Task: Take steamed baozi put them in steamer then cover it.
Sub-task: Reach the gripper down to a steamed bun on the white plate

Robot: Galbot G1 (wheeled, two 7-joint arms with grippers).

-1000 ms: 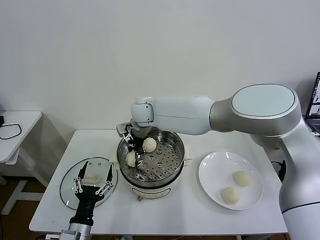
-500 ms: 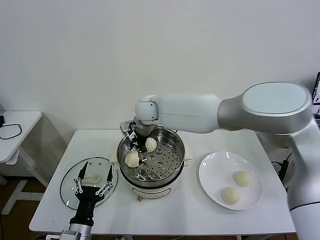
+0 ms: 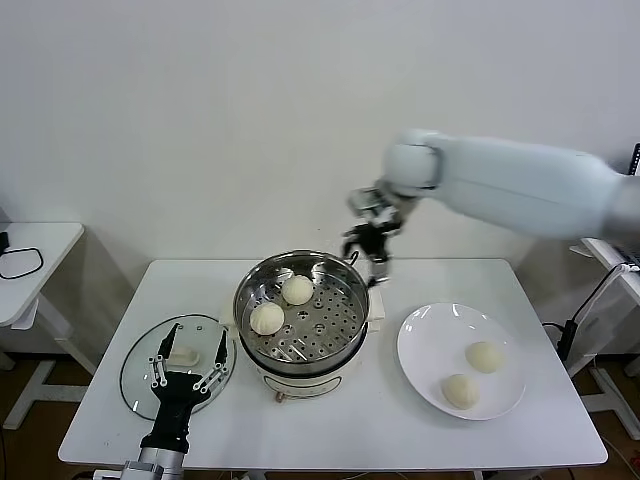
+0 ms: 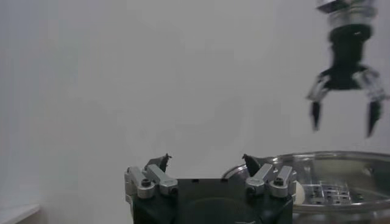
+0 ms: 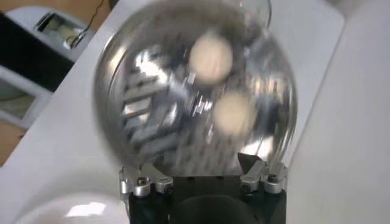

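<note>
Loading baozi is half done: two baozi [image 3: 282, 304] lie in the steamer [image 3: 300, 315] below the empty right pincer [image 3: 367, 245], jaws apart. Next it should reach the two on the plate [image 3: 430, 345]. Left pincer [image 3: 186, 372], apart, hovers over the cover [image 3: 140, 365] on a white counter [image 3: 390, 430]; plain wall behind.

steamer [image 5: 195, 97]: motion-blurred in right wrist view
cover [image 3: 178, 362]: partly hidden by left gripper [image 3: 186, 367] at 6 o'clock
</note>
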